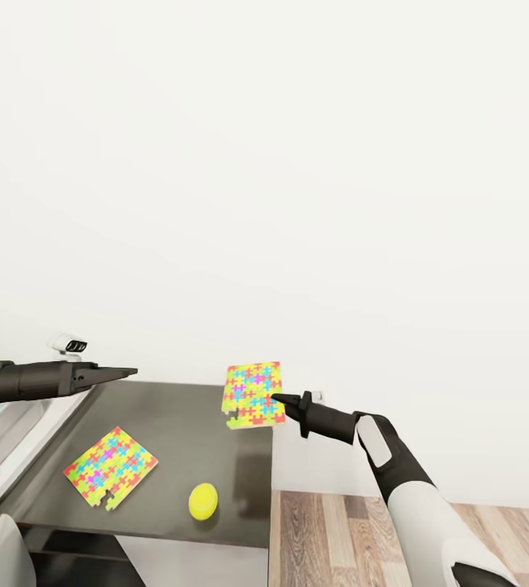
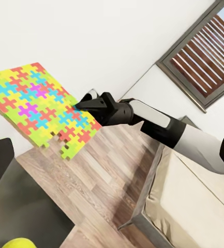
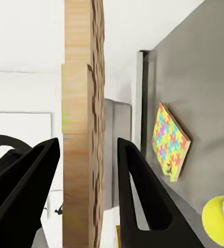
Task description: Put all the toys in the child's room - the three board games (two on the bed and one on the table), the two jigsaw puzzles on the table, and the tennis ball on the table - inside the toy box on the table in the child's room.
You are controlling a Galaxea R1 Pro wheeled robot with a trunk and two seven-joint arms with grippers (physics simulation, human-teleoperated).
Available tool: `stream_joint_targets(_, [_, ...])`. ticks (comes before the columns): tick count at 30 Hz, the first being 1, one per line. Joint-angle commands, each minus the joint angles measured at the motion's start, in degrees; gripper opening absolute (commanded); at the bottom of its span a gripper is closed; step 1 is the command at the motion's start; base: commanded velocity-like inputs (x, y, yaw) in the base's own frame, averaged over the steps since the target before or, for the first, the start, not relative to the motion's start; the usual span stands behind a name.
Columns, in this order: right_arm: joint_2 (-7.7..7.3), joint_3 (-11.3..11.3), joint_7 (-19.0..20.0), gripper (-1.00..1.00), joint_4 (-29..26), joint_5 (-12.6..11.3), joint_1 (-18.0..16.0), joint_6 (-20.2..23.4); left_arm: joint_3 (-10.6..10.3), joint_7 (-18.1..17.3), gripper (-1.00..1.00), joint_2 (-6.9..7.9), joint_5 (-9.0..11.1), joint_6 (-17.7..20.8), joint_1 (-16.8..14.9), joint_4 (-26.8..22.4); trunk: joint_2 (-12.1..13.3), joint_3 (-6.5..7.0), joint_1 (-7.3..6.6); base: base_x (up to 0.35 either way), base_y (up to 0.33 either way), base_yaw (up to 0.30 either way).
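Our right gripper (image 1: 279, 399) has its fingers clamped on one jigsaw puzzle (image 1: 253, 395), held upright in the air above the table (image 1: 191, 424) edge. Our left gripper (image 1: 125, 372) hovers over the table; its fingers are wide apart. Another puzzle (image 1: 110, 466) and the tennis ball (image 1: 203, 500) lie on the table.

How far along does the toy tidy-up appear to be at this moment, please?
Nothing shows as done yet. In hand: the right gripper holds one jigsaw puzzle lifted above the table edge. Left: the second puzzle and tennis ball lie on the table; the left gripper hovers empty.
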Motion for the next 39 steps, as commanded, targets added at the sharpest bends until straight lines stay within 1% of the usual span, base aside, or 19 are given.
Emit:
stream_joint_targets(1, [0.08, -0.4, 0.4, -1.00, -0.1, 0.6, -0.1, 0.4, 0.0, -0.2, 1.00, 0.03, 0.0, 0.6, 0.0, 0.0, 0.4, 0.12, -0.22, 0.000, 0.000, 0.000])
stream_joint_targets(3, [-0.33, -0.6, 0.7, -1.00, 0.0, 0.5, 0.0, 0.8, 0.0, -0.2, 1.00, 0.00, 0.0, 0.6, 0.0, 0.0, 1.2, 0.47, -0.66, -0.031, 0.000, 0.000])
stream_joint_targets(6, [-0.78, -1.0, 1.7, -1.00, 0.2, -0.7, 0.6, 0.9, -0.1, -0.2, 1.00, -0.04, 0.0, 0.6, 0.0, 0.0, 2.4, 1.01, -1.32, -0.177, 0.000, 0.000])
stream_joint_targets(8, [-0.89, -1.2, 2.1, -1.00, 0.3, -1.9, 1.5, 0.9, -0.1, -0.2, 1.00, -0.05, 0.0, 0.6, 0.0, 0.0, 3.2, 1.37, -1.76, -0.197, 0.000, 0.000])
stream_joint_targets(12, [-0.97, -1.3, 2.3, -1.00, 0.3, -2.7, 2.2, 0.9, -0.1, -0.2, 1.00, -0.06, -0.1, 0.6, 0.0, 0.0, 4.8, 2.09, -2.64, -0.069, 0.000, 0.000])
stream_joint_targets(32, [-0.94, -1.3, 2.4, -1.00, -0.2, -2.9, 2.3, 0.4, -0.1, -0.2, 1.00, -0.14, -0.2, 0.6, 0.0, 0.0, 12.8, 5.72, -7.03, -0.004, 0.000, 0.003])
stream_joint_targets(39, [-0.94, -1.3, 2.5, -1.00, -0.2, -2.9, 2.3, 0.4, -0.1, -0.2, 1.00, -0.16, -0.3, 0.6, 0.0, 0.0, 15.6, 7.05, -8.57, 0.000, 0.000, 0.204])
